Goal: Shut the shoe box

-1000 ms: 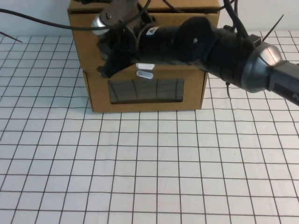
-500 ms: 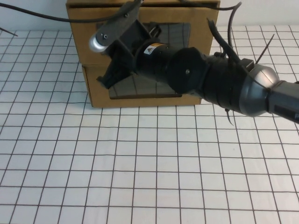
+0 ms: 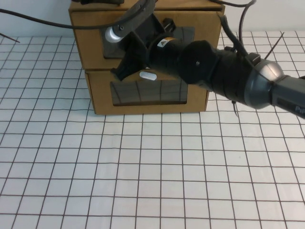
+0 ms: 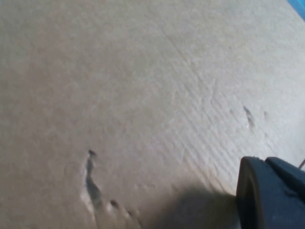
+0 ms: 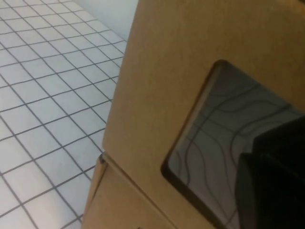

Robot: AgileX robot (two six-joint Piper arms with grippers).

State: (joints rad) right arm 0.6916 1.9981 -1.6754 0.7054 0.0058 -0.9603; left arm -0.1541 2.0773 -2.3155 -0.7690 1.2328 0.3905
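The shoe box [image 3: 88,43] is the upper of two stacked brown cardboard boxes at the back of the table. Its clear window [image 3: 185,34] is partly covered by my right arm, and its white tab is hidden. My right gripper [image 3: 125,70] reaches in from the right, low against the box's front. In the right wrist view the window [image 5: 224,124] shows close up on the right, with my right gripper [image 5: 271,191] dark at the corner. My left gripper [image 4: 269,193] lies close against plain cardboard [image 4: 119,95] of a box.
The lower cardboard box [image 3: 100,93] carries the shoe box, with a white tab [image 3: 148,75] above its own window [image 3: 147,93]. Cables [image 3: 43,21] run across the back left. The white gridded table [image 3: 143,167] stretches in front of the boxes.
My right arm has swung up and to the right across the box fronts. Its gripper now covers the upper white tab that showed a second ago.
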